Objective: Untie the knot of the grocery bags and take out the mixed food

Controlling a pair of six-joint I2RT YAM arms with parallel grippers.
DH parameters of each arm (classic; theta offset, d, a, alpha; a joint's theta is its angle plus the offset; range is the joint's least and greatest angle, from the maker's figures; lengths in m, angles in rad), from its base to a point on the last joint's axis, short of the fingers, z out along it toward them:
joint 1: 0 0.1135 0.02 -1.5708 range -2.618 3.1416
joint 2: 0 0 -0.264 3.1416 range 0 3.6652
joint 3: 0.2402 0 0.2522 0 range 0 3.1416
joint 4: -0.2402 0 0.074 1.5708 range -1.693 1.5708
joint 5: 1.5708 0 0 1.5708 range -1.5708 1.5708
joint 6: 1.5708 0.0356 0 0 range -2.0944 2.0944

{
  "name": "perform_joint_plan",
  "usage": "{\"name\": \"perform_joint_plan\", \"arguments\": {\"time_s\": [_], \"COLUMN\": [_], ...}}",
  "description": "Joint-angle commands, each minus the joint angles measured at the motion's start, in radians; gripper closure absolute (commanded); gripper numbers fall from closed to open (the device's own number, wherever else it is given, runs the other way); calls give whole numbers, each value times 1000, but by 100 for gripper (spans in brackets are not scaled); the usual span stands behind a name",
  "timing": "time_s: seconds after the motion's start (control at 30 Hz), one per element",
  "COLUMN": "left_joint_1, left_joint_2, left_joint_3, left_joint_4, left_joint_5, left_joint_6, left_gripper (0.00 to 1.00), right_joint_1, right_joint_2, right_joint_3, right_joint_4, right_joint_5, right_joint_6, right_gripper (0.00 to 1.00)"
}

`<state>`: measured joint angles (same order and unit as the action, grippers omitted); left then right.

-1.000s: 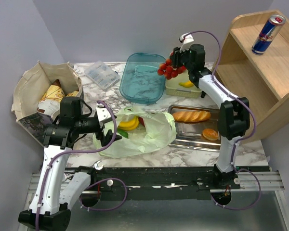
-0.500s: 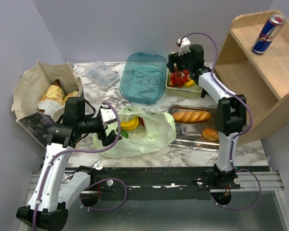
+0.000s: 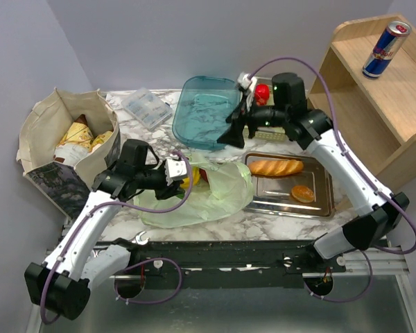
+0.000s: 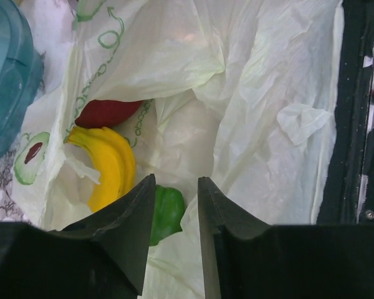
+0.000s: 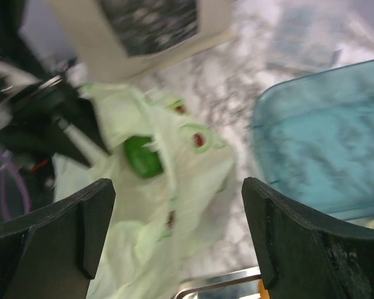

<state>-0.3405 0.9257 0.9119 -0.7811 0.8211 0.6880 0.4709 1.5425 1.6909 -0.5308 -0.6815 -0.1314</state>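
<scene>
Since a second ago your left fingers (image 4: 128, 230) have come down toward the mouth of the pale green bag (image 4: 262, 93) and drawn in. Your right fingers (image 5: 280, 237) have left the far side of the desk (image 3: 284, 223) and swung toward the same bag.

The left pair now stand narrow with a gap between them. The green pepper (image 4: 167, 208) and bag film lie below the left tips, so they hold neither. The right pair are spread wide with nothing between them, hovering near the bag beside the teal tub (image 3: 204, 114).

No knot shows. The bag lies slack and open, with the bananas (image 4: 112, 162) and the red vegetable (image 4: 106, 112) beside the pepper. The canvas tote (image 3: 41, 114) stands at far left, with packs inside.

Watch for film caught with the pepper, because lifting would likely drag the whole bag and tip the bananas out. A glossy, rounded pepper may also squirt free of a shallow pinch. Both arms are converging on one opening, so they could clash.
</scene>
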Motion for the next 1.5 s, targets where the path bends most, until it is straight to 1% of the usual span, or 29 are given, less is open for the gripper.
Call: {"name": "perform_joint_plan", "arguments": {"time_s": [0.0,0.1,0.17,0.27,0.33,0.4,0.47,0.5,0.53,0.6,0.63,0.73,0.87,0.9,0.97,1.0,1.1,1.17,1.2,1.27,1.3,1.4,1.47], "left_joint_1": [-50,-74,-89,-119,-137,-154,-164,-168,-170,-176,-176,-178,-184,-184,-185,-187,-189,-189,-189,-189,-189,-189,-189], "left_joint_2": [77,143,183,250,296,342,389,417,440,488,510,554,637,652,656,652,623,578,549,478,440,365,328], "left_joint_3": [-43,-74,-91,-96,-87,-72,-51,-41,-28,-4,4,18,43,49,53,51,48,62,64,50,42,38,41], "left_joint_4": [135,210,272,338,365,389,401,403,399,381,375,333,247,242,248,258,250,178,120,43,11,-126,-157], "left_joint_5": [-107,-184,-239,-317,-363,-410,-445,-458,-472,-496,-505,-507,-518,-521,-512,-516,-501,-442,-402,-323,-294,-194,-153], "left_joint_6": [5,33,35,50,66,82,101,112,124,149,155,194,222,217,203,200,210,239,280,358,389,506,518], "left_gripper": [67,66,61,50,39,29,23,21,21,21,23,26,27,28,37,44,59,69,72,82,85,86,87], "right_joint_1": [77,89,92,100,100,100,100,100,100,100,100,100,99,100,100,100,100,100,100,100,100,100,99], "right_joint_2": [-34,-54,-55,-42,-28,-13,-7,-7,-3,0,0,-8,-9,-7,-2,1,5,8,8,8,10,14,17], "right_joint_3": [-154,-229,-267,-300,-301,-298,-295,-292,-292,-286,-286,-287,-275,-272,-266,-263,-260,-258,-257,-253,-250,-240,-237], "right_joint_4": [-174,-193,-199,-194,-190,-184,-183,-183,-182,-178,-168,-132,-101,-99,-92,-89,-80,-76,-70,-58,-53,-38,-35], "right_joint_5": [-24,8,49,115,141,156,149,144,138,137,144,196,241,243,247,248,262,273,279,289,293,296,285], "right_joint_6": [-53,-94,-122,-151,-154,-155,-157,-156,-155,-146,-140,-112,-92,-89,-86,-88,-90,-90,-89,-82,-77,-64,-64], "right_gripper": [10,9,9,9,12,25,48,60,68,93,99,99,99,99,99,99,99,99,99,99,99,99,99]}}
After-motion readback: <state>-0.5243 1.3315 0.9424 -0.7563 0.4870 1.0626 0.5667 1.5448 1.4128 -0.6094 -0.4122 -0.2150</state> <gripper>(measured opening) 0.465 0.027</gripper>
